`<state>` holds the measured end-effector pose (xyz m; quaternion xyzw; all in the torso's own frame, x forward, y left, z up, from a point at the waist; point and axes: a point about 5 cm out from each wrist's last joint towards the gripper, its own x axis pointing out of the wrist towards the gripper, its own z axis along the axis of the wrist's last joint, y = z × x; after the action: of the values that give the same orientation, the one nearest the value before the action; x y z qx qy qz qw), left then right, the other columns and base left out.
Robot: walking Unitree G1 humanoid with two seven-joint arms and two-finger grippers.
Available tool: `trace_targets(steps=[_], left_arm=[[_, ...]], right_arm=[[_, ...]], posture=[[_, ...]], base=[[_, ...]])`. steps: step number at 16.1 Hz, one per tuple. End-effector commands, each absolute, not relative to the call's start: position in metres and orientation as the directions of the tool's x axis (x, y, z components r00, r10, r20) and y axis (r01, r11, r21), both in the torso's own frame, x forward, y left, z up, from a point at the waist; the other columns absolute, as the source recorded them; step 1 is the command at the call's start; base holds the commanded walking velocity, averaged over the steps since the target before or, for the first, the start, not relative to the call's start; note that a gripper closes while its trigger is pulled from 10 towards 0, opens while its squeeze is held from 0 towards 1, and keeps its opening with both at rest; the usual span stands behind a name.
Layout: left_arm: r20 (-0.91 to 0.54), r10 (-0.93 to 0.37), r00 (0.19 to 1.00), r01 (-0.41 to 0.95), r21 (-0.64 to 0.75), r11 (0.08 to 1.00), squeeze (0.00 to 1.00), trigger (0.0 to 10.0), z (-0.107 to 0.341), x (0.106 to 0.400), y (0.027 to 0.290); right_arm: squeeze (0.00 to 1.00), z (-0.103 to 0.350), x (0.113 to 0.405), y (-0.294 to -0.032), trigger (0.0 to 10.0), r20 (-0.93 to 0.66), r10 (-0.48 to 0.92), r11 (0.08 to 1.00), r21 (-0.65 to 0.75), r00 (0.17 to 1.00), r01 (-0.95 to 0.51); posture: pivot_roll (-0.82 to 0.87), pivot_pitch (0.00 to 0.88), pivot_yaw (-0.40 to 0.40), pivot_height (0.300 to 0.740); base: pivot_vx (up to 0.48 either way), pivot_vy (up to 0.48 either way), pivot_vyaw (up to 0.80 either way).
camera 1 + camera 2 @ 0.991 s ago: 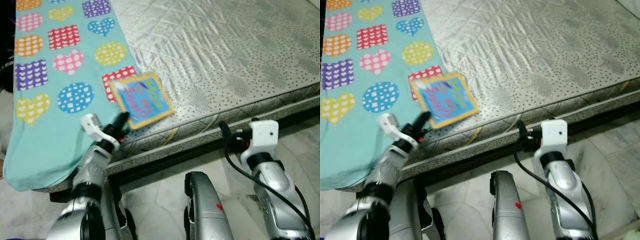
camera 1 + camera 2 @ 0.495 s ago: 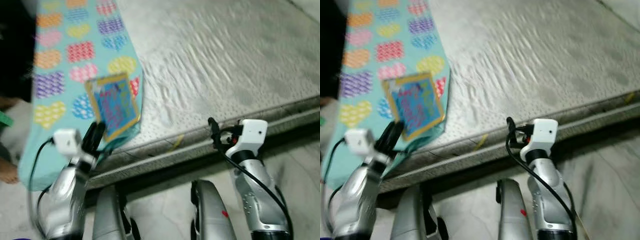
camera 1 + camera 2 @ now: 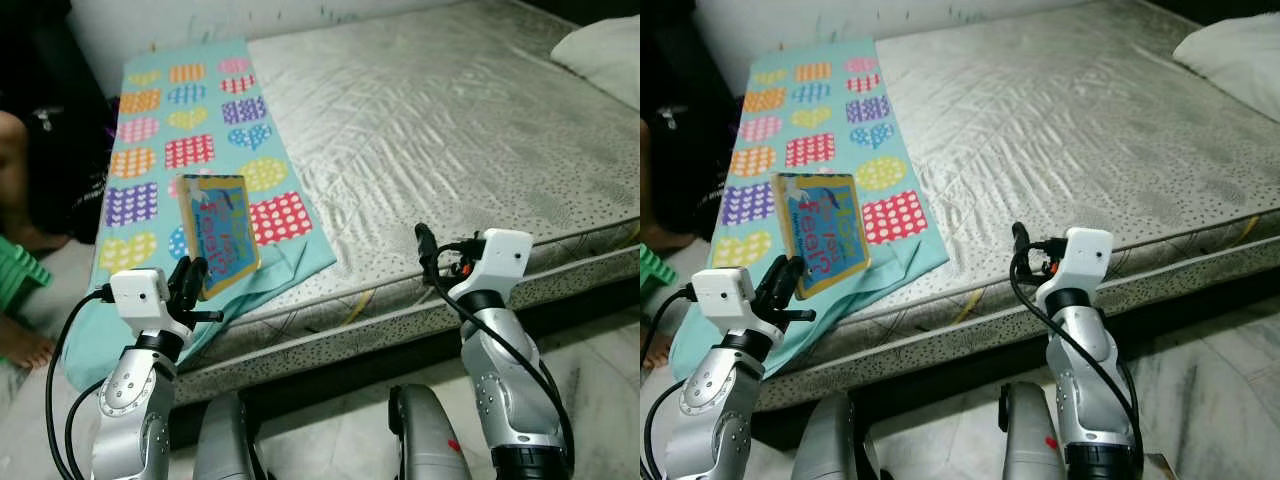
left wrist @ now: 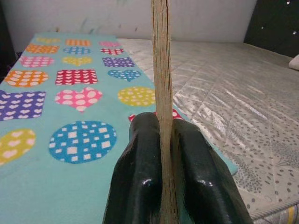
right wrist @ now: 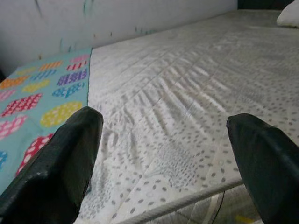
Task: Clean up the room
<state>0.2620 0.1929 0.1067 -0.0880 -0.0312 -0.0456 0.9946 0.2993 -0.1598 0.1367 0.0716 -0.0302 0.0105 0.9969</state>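
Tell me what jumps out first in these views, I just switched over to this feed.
The left gripper is shut on a colourful board book, holding it upright above the near edge of the bed. Behind it a turquoise cloth printed with bright hearts, circles and squares lies along the left side of the grey quilted mattress. The right gripper hangs open by the mattress's front edge, holding nothing.

The right gripper [image 5: 163, 163] holds its two black fingers [image 5: 56, 163] wide apart with nothing between them, above the edge of a grey quilted mattress [image 5: 187, 107]. A turquoise cloth [image 5: 32, 93] with patterned hearts and circles covers the mattress's left side.
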Motion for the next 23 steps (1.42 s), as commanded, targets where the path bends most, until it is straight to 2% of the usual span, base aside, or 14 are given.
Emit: trace_targets(steps=[1, 10, 15, 23], left_arm=[[0.108, -0.093, 0.990, 0.108, -0.150, 0.983, 0.00, 0.0, 0.118, 0.266, 0.192], [0.086, -0.110, 0.990, 0.123, -0.159, 0.980, 0.00, 0.0, 0.113, 0.264, 0.186], [0.050, -0.134, 0.990, 0.140, -0.158, 0.977, 0.00, 0.0, 0.108, 0.264, 0.182], [0.041, -0.139, 0.989, 0.144, -0.155, 0.977, 0.00, 0.0, 0.108, 0.266, 0.182]], right_arm=[[0.00, 0.138, 0.303, -0.161, 10.0, 0.070, 0.018, 0.989, 0.148, 0.997, -0.028], [0.00, 0.144, 0.309, -0.162, 10.0, 0.094, 0.027, 0.989, 0.145, 0.995, -0.041], [0.00, 0.140, 0.305, -0.161, 10.0, 0.104, 0.052, 0.991, 0.115, 0.993, -0.064], [0.00, 0.142, 0.307, -0.163, 10.0, 0.114, 0.052, 0.991, 0.113, 0.992, -0.065]], posture=[[-0.22, 0.000, 0.094, 0.563], [-0.22, 0.000, 0.085, 0.563], [-0.22, 0.000, 0.097, 0.563], [-0.22, 0.000, 0.095, 0.670]], base=[[0.000, 0.000, -0.42], [0.000, 0.000, -0.55], [0.000, 0.000, 0.00], [0.000, 0.000, 0.00]])
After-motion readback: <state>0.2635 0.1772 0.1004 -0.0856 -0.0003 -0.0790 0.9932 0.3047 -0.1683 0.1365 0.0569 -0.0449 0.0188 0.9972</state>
